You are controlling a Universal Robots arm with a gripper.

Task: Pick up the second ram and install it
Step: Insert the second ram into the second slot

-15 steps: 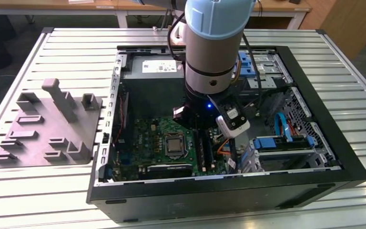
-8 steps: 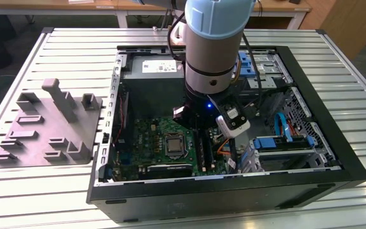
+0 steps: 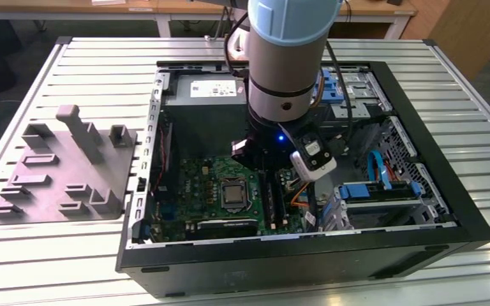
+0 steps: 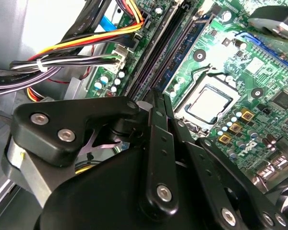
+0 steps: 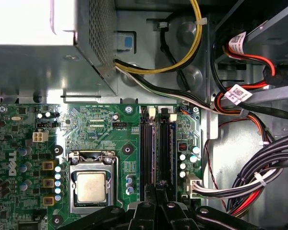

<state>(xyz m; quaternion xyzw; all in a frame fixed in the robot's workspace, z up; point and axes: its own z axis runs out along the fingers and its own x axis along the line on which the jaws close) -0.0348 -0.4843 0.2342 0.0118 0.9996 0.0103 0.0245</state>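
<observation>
My gripper (image 5: pixel 158 185) reaches down into the open computer case (image 3: pixel 476 224) and hangs over the black memory slot rails (image 5: pixel 146 148) beside the processor socket (image 5: pixel 91 187). Its two black fingers (image 4: pixel 155 103) stand pressed together, shut. The second ram (image 5: pixel 156 148) shows edge-on as a thin dark strip that runs from between the fingertips along the rails, level with the slots. How deep it sits in a slot I cannot tell. In the exterior view the arm's wrist covers most of the gripper (image 3: pixel 264 172).
A grey plastic block with upright posts (image 3: pixel 66 172) lies on the slatted table at the exterior view's left. Bundles of black, red and yellow cables (image 5: pixel 259 177) lie close beside the slots. The power supply box (image 5: pixel 38 43) and blue drive brackets (image 3: pixel 379 190) crowd the case.
</observation>
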